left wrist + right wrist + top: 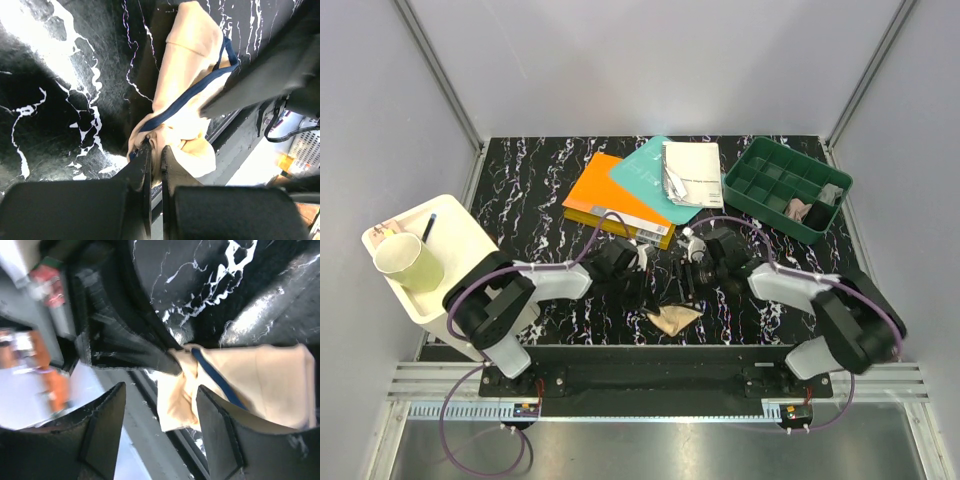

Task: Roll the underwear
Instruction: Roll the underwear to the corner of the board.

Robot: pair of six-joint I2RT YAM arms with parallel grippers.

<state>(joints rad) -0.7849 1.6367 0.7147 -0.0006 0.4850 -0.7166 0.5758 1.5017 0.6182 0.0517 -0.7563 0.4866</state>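
Note:
A beige underwear with dark navy edging lies bunched at the table's near edge, between the two arms. In the left wrist view this underwear stretches away from my left gripper, which is shut on a fold of its near end. My right gripper is open, with the crumpled corner of the underwear beside its right finger and nothing pinched. From above, the left gripper and right gripper stand close together over the cloth. No grey underwear can be made out.
An orange book, a teal book and a white booklet lie behind the arms. A green divided tray at the back right holds crumpled items. A white tray with a pale cup sits left.

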